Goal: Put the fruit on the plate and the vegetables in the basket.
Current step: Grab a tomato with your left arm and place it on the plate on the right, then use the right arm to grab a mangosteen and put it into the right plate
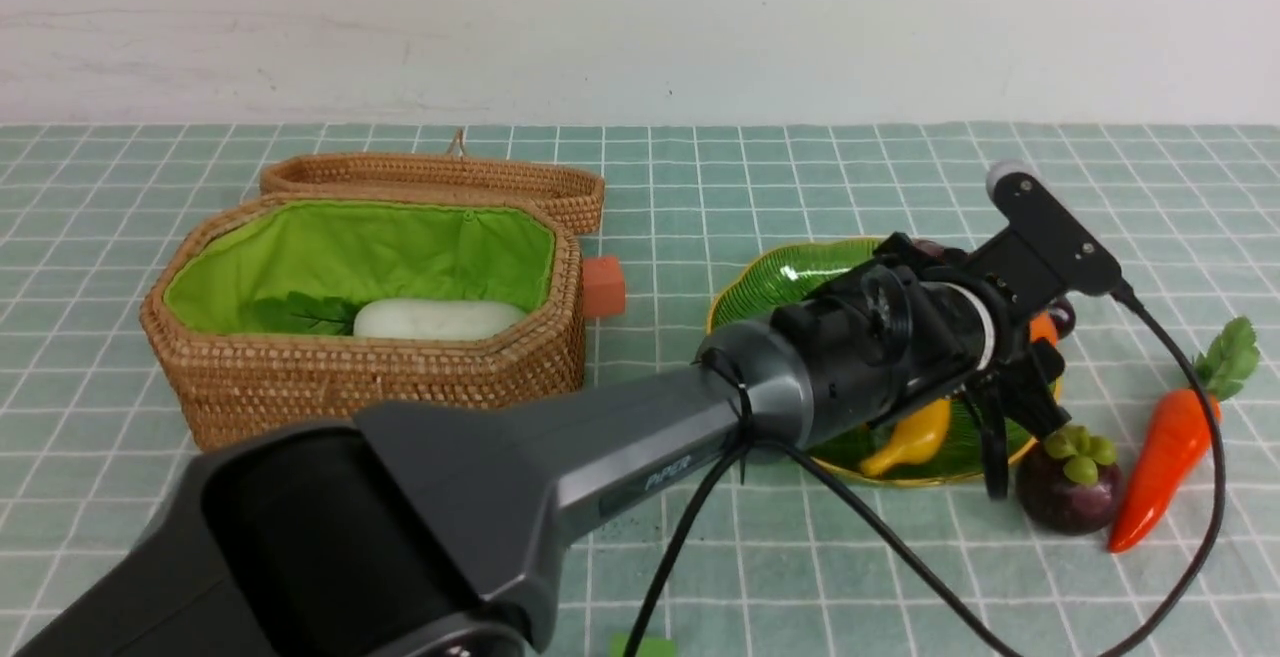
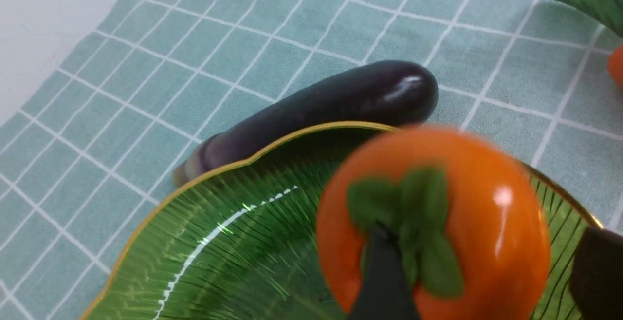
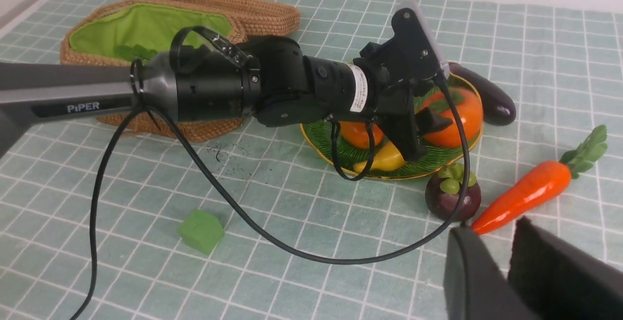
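My left gripper hangs over the green plate, open. The orange persimmon lies blurred between its fingers, with a gap to one finger. On the plate lie a yellow banana and an orange mango. The purple mangosteen and the carrot rest on the cloth beside the plate. Behind the plate's rim lies the eggplant. The white radish sits in the wicker basket. My right gripper hovers high above the table, slightly open and empty.
The basket's lid lies open behind it. An orange block stands beside the basket and a green block lies on the near cloth. The left arm's black cable loops over the cloth.
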`<state>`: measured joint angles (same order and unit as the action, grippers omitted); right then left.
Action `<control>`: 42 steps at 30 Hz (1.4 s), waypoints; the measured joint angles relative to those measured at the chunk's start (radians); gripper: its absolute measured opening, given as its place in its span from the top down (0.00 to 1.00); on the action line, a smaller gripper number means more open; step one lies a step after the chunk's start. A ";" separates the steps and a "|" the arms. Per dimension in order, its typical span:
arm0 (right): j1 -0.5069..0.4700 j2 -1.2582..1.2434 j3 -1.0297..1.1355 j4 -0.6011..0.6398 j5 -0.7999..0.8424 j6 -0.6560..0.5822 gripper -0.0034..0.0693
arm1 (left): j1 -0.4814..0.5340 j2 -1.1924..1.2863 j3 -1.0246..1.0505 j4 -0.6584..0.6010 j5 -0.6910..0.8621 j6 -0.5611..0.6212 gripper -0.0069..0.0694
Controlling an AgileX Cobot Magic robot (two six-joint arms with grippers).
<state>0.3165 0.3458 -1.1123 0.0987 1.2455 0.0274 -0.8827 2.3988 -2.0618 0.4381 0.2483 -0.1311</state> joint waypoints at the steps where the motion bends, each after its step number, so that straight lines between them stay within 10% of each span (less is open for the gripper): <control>1: 0.000 0.000 0.000 0.000 0.000 0.001 0.76 | 0.000 -0.003 0.000 -0.005 0.001 0.000 0.23; 11: 0.000 0.023 0.000 0.000 0.016 0.013 0.76 | 0.000 -0.164 0.000 -0.147 0.296 -0.017 0.23; 18: 0.000 0.188 0.003 -0.011 0.023 0.018 0.76 | 0.000 -0.520 -0.001 -0.228 0.750 -0.078 0.84; 23: 0.000 0.364 0.054 -0.040 0.022 0.017 0.76 | 0.000 -0.746 0.045 -0.251 0.893 -0.104 0.93; 42: -0.116 0.991 0.081 -0.051 -0.259 -0.092 0.76 | 0.000 -1.861 1.295 -0.391 0.465 -0.104 0.93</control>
<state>0.2002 1.3364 -1.0310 0.0479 0.9869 -0.0641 -0.8827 0.5381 -0.7672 0.0471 0.7129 -0.2351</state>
